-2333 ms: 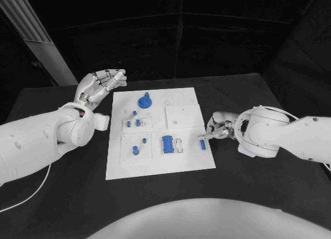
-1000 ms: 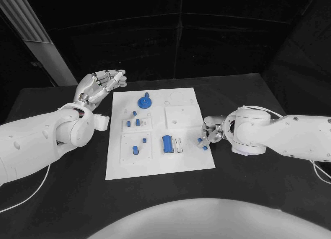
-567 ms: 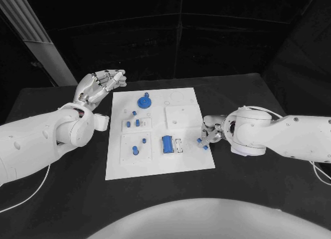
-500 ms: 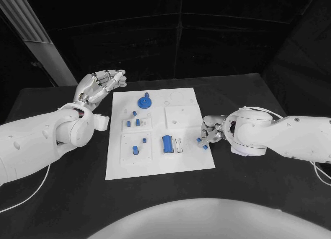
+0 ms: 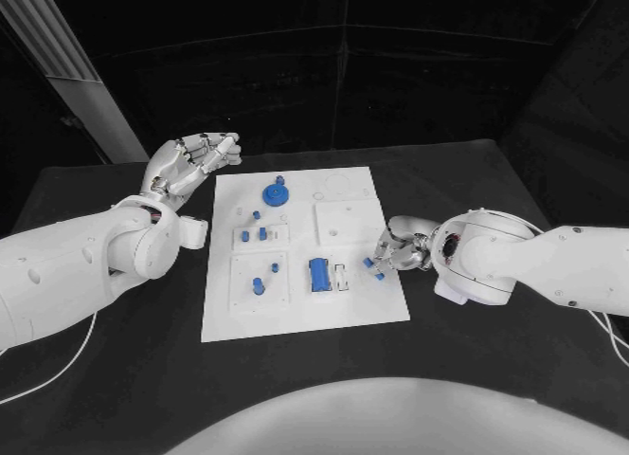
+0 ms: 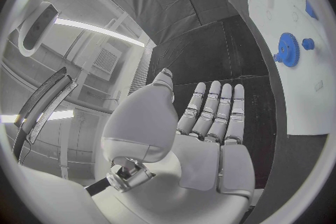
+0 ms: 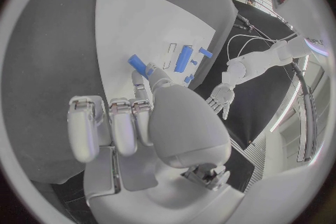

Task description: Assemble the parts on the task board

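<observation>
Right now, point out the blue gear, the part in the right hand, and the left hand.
blue gear (image 5: 274, 195), head view, centre of its disc.
small blue part (image 7: 137, 61), right wrist view, middle of its body.
left hand (image 5: 191, 157), head view, the palm.

The flat white rectangular task board (image 5: 304, 313) lies in the middle of the black table, its long side running from twelve to six o'clock. A round blue gear-shaped part (image 5: 275, 195) sits toward twelve. A blue rectangular block (image 5: 317, 274) lies near the centre. Small blue pegs (image 5: 258, 232) stand toward nine. A small blue bar (image 5: 375, 269) is at the three o'clock edge, pinched in the silver right hand (image 5: 400, 248).
</observation>
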Controlling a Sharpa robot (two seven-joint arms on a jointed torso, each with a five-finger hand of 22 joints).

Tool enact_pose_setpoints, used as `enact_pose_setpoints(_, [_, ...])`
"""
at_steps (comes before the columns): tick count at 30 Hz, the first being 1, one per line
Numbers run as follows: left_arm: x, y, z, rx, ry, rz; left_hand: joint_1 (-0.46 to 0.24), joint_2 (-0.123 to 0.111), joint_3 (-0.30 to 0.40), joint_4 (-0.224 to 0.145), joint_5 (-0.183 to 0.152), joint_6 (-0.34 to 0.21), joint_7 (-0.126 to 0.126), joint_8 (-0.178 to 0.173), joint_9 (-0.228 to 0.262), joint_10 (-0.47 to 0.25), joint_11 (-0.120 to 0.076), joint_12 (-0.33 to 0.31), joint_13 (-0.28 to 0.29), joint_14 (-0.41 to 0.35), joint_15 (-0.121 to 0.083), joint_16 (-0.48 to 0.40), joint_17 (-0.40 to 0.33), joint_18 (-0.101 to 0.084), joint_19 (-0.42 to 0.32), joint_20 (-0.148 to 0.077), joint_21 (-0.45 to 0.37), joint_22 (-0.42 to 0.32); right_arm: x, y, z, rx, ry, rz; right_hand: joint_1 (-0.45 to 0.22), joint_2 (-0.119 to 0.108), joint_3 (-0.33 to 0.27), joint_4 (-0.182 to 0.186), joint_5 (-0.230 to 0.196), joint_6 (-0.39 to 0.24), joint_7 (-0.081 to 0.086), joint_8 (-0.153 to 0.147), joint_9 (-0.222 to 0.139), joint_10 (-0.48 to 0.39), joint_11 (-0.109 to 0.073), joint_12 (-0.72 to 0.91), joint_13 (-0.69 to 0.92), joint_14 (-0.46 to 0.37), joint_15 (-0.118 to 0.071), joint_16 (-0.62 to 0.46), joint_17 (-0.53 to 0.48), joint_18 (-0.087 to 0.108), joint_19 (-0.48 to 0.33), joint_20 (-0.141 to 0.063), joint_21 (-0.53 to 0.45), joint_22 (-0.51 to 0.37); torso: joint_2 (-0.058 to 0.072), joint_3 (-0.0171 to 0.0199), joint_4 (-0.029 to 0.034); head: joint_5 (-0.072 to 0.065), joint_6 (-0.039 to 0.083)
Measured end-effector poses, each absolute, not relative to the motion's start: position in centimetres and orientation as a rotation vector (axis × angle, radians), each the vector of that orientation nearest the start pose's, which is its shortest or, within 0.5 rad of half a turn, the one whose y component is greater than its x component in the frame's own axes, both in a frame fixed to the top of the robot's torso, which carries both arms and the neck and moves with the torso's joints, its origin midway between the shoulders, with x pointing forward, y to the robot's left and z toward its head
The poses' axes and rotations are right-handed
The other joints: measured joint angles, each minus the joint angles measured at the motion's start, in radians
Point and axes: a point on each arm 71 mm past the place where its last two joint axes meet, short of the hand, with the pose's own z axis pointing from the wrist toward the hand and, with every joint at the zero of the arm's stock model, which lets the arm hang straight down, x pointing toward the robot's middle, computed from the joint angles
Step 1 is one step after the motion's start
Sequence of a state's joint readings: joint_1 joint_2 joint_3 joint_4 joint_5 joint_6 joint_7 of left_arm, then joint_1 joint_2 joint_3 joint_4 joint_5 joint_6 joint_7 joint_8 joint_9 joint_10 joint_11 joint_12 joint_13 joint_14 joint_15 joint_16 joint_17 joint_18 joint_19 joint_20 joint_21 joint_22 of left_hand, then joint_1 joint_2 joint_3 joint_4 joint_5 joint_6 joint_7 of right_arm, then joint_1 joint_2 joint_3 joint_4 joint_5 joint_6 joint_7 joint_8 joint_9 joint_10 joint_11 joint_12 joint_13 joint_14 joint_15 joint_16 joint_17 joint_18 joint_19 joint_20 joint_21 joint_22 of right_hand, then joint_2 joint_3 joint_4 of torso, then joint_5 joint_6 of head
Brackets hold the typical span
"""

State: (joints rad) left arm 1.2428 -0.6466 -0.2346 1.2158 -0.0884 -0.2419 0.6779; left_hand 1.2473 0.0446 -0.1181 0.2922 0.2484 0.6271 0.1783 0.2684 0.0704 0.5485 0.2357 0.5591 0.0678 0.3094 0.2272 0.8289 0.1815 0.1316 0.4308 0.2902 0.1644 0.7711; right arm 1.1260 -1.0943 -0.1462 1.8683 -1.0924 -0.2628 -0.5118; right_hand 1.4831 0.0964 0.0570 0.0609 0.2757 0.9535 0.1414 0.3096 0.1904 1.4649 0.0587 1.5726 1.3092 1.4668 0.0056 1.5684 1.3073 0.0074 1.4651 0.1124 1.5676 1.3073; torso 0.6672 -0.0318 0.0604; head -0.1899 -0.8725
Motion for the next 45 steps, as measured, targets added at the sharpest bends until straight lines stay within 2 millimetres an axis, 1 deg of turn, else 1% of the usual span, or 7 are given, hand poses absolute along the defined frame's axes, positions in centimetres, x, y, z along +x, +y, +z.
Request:
enact_pose_setpoints(16, [52.3, 19.8, -21.8, -0.791, 1.360, -1.552, 0.004, 0.004, -0.006, 0.000, 0.000, 0.000, 0.000, 0.000, 0.000, 0.000, 0.000, 0.007, 0.000, 0.000, 0.000, 0.000, -0.003, 0.000, 0.000, 0.000, 0.000, -0.001, 38.1, -24.0, -24.6, 0.579, 2.147, 0.638, -0.007, -0.007, 0.008, -0.001, 0.006, 0.007, 0.005, -0.012, -0.007, 0.000, 0.000, 0.002, 0.000, 0.000, 0.000, 0.000, 0.000, 0.000, 0.000, 0.000, 0.000, 0.000, 0.000, -0.0003, 0.0000, 0.005, 0.000])
enact_pose_setpoints(19, [52.3, 19.8, -21.8, -0.791, 1.360, -1.552, 0.004, 0.004, -0.006, 0.000, 0.000, 0.000, 0.000, 0.000, 0.000, 0.000, 0.000, 0.007, 0.000, 0.000, 0.000, 0.000, -0.002, 0.000, 0.000, 0.000, 0.000, -0.001, 38.1, -24.0, -24.6, 0.619, 2.152, 0.661, -0.014, -0.013, 0.011, 0.002, 0.006, 0.011, 0.006, -0.017, -0.007, 0.000, 0.000, 0.002, 0.000, 0.000, 0.000, 0.000, 0.000, 0.000, 0.000, 0.000, 0.000, 0.000, 0.000, -0.0003, 0.0001, 0.005, 0.000])
enact_pose_setpoints(23, [52.3, 19.8, -21.8, -0.791, 1.360, -1.552, 0.004, 0.004, -0.006, 0.000, 0.000, 0.000, 0.000, 0.000, 0.000, 0.000, 0.000, 0.007, 0.000, 0.000, 0.000, 0.000, -0.002, 0.000, 0.000, 0.000, 0.000, -0.001, 38.1, -23.9, -24.9, 0.678, 2.171, 0.684, -0.016, -0.016, 0.012, 0.003, 0.006, 0.016, 0.003, -0.023, -0.009, 0.000, 0.000, 0.002, 0.000, 0.000, 0.000, 0.000, 0.000, 0.000, 0.000, 0.000, 0.000, 0.000, 0.000, -0.0003, 0.0003, 0.005, 0.000])
enact_pose_setpoints(24, [52.3, 19.8, -21.8, -0.791, 1.360, -1.552, 0.004, 0.004, -0.006, 0.000, 0.000, 0.000, 0.000, 0.000, 0.000, 0.000, 0.000, 0.007, 0.000, 0.000, 0.000, 0.000, -0.002, 0.000, 0.000, 0.000, 0.000, -0.001, 38.1, -23.8, -25.0, 0.703, 2.182, 0.692, -0.019, -0.019, 0.014, 0.005, 0.006, 0.022, -0.003, -0.023, -0.010, 0.000, 0.000, 0.001, -0.001, 0.000, 0.000, 0.000, 0.000, 0.000, 0.000, 0.000, 0.000, 0.000, 0.000, -0.0004, 0.0004, 0.005, 0.000])
enact_pose_setpoints(31, [52.3, 19.7, -21.8, -0.791, 1.360, -1.553, 0.004, 0.004, -0.006, 0.000, 0.000, 0.000, 0.000, 0.000, 0.000, 0.000, 0.000, 0.007, 0.000, 0.000, 0.000, 0.000, -0.002, 0.000, 0.000, 0.000, 0.000, -0.001, 38.1, -23.5, -25.7, 0.828, 2.265, 0.721, -0.032, -0.021, 0.017, 0.008, 0.006, 0.034, -0.008, -0.035, -0.015, 0.000, 0.000, 0.001, -0.002, 0.000, 0.000, 0.000, 0.000, 0.000, 0.000, 0.000, 0.000, 0.000, 0.000, -0.0009, 0.0010, 0.005, 0.000])
enact_pose_setpoints(36, [52.3, 19.7, -21.8, -0.791, 1.360, -1.553, 0.004, 0.004, -0.006, 0.000, 0.000, 0.000, 0.000, 0.000, 0.000, 0.000, 0.000, 0.007, 0.000, 0.000, 0.000, 0.000, -0.002, 0.000, 0.000, 0.000, 0.000, -0.001, 38.1, -23.0, -26.2, 0.871, 2.320, 0.720, -0.036, -0.025, 0.014, 0.011, 0.006, 0.036, -0.010, -0.035, -0.015, 0.000, 0.000, 0.001, -0.001, 0.000, 0.000, 0.000, 0.000, 0.000, 0.000, 0.000, 0.000, 0.000, 0.000, -0.0010, 0.0010, 0.001, 0.000])
enact_pose_setpoints(45, [52.2, 19.6, -21.8, -0.791, 1.361, -1.555, 0.004, 0.004, -0.005, 0.000, 0.000, 0.000, 0.000, 0.004, 0.000, 0.000, 0.000, 0.007, 0.000, 0.000, 0.000, 0.004, -0.005, 0.000, 0.000, 0.000, 0.000, -0.001, 38.2, -22.2, -26.7, 0.903, 2.376, 0.704, -0.042, -0.020, 0.017, 0.014, 0.005, 0.038, -0.011, -0.043, -0.019, 0.000, 0.000, 0.002, -0.001, 0.000, 0.000, 0.000, 0.000, 0.000, 0.000, 0.000, 0.000, 0.000, 0.000, -0.0003, 0.0010, 0.003, 0.000])
